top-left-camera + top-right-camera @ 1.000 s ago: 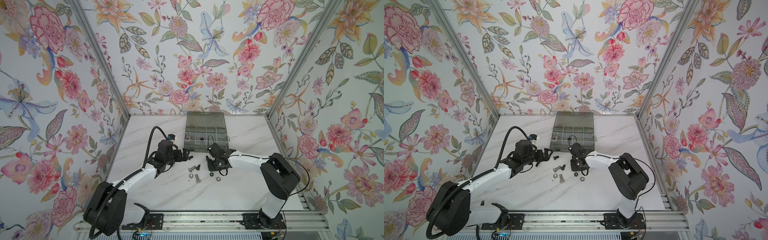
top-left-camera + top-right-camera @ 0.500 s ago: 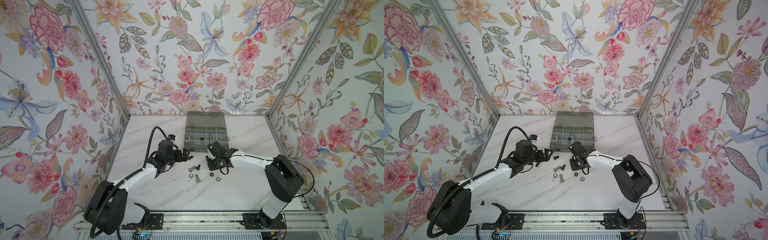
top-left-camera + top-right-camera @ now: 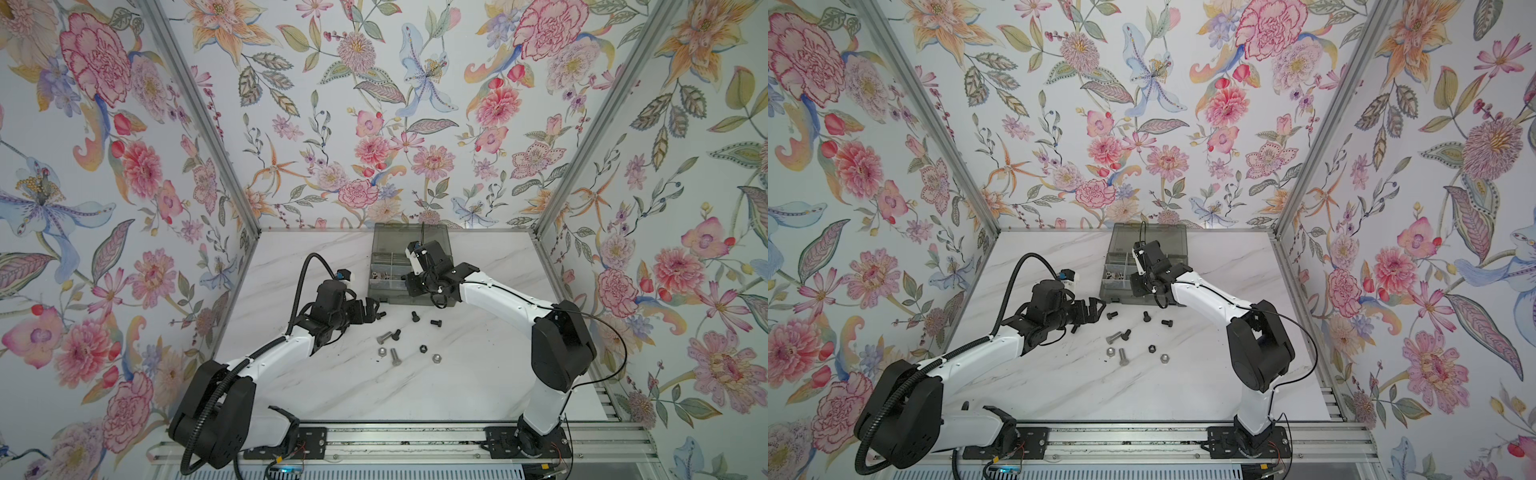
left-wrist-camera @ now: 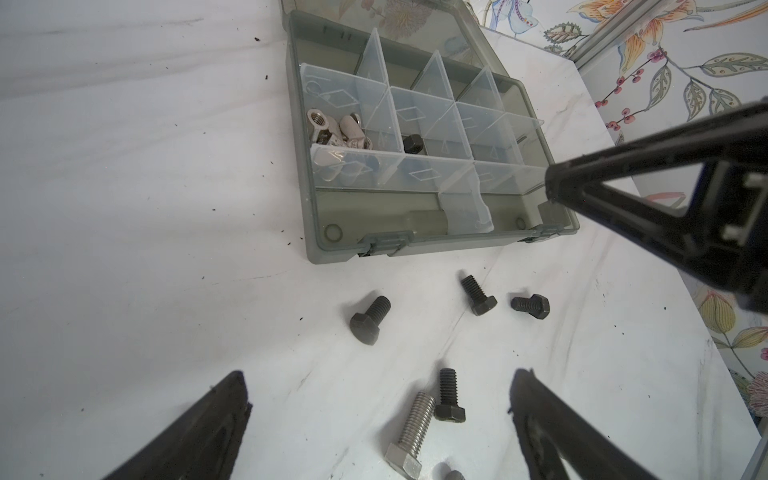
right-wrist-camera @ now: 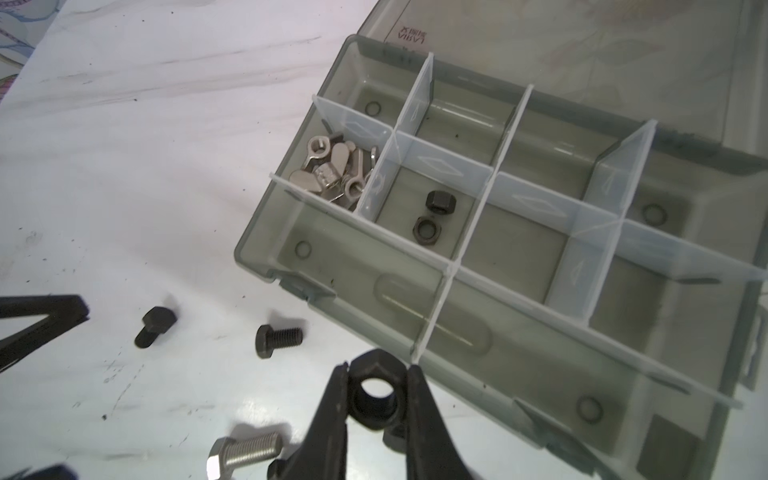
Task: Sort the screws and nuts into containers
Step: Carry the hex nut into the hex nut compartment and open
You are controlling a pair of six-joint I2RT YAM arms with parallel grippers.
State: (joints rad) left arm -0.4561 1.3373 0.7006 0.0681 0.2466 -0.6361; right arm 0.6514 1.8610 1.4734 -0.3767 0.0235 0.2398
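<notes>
Right wrist view: right gripper (image 5: 379,370) clamps a black nut (image 5: 384,411), left gripper (image 4: 380,374) gapes; release squarely over the black-nut cell (image 5: 453,237).

Table (image 3: 332,386): white with thin grey marble lines, flat.
Walls (image 3: 374,104): stand on three sides of the table, covered in big pink, orange and blue flowers.
Posts (image 3: 201,120): shiny metal, rising from the table's two back corners.
Rail (image 3: 415,440): grey metal, along the table's front edge.
Specks (image 4: 266,77): tiny dark bits scattered on the table top.
</notes>
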